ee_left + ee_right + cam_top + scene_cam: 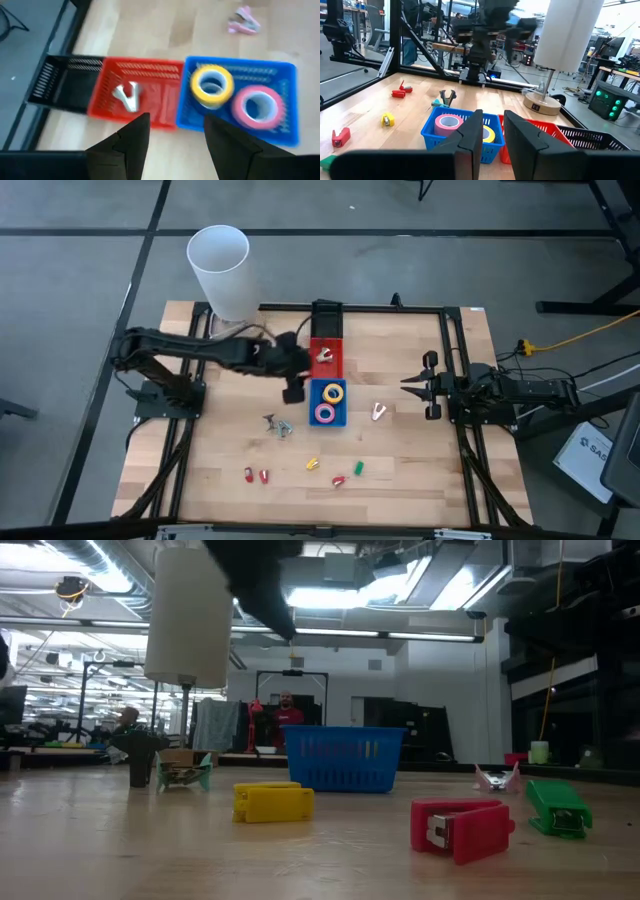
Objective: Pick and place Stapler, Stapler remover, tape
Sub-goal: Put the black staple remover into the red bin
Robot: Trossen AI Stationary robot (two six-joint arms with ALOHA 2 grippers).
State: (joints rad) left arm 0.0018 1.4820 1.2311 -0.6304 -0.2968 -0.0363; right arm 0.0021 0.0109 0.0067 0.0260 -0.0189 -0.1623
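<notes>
A grey concrete floor (pixel 420 265), crossed by dark seams, surrounds the pale wooden plank counter (pixel 410 465), which is edged by a black metal frame (pixel 450 330). A yellow cable (pixel 585 335) trails over the floor beside a black stand base (pixel 585 305). Seen level across the counter, the room is a wide workshop with long ceiling light strips (pixel 400 635) and exposed ducts. A person in a red top (pixel 288 715) stands far back near dark cabinets (pixel 400 730). A tall white paper lamp shade (pixel 188 615) rises on a thin pole from a round wooden base (pixel 542 104).
</notes>
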